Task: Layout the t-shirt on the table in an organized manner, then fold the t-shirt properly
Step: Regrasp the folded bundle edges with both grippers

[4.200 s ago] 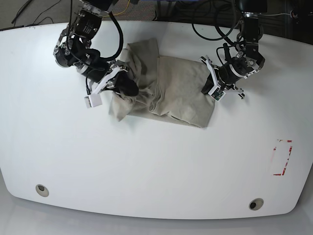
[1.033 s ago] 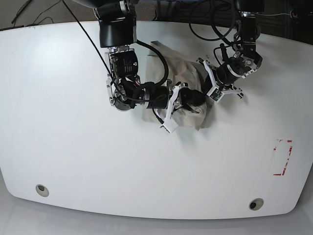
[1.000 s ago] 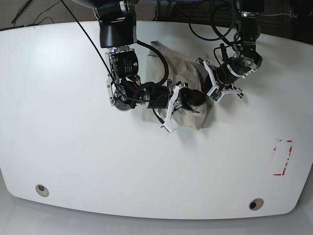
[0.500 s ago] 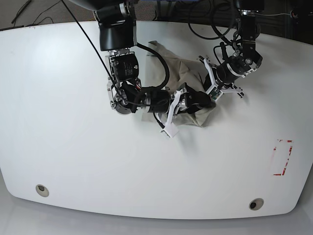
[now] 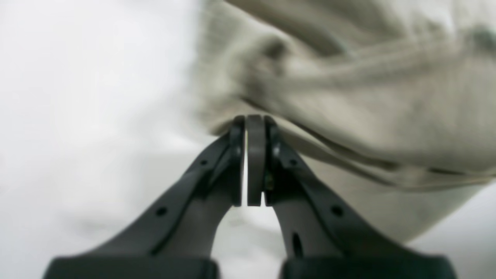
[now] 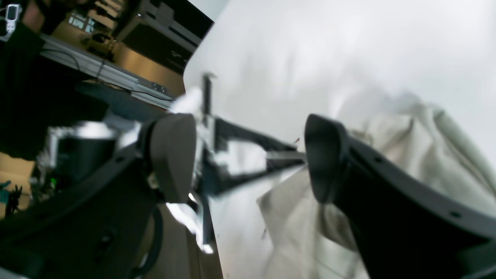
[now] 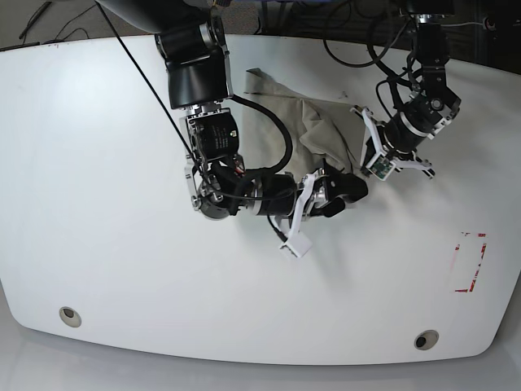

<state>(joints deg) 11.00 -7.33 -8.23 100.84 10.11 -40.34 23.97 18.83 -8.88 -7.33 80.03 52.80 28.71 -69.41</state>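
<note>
Khaki t-shirt edge is pinched in the left pincer; right pincer reaches across, spread wide.

Black cables loop on the floor beyond the far tabletop edge, with a yellow wire among them. In the right wrist view, blurred dark shelving stands in the background.

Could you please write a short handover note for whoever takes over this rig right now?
Left gripper: shut on the t-shirt, pinching a hem edge.
Right gripper: open, empty, its fingers over a fabric corner close to the left gripper.
The t-shirt lies bunched and wrinkled at the far middle of the table, partly under the right arm.
Done: an edge is gripped.
Left: grasp with the right, spread the shirt flat, then fold.
</note>
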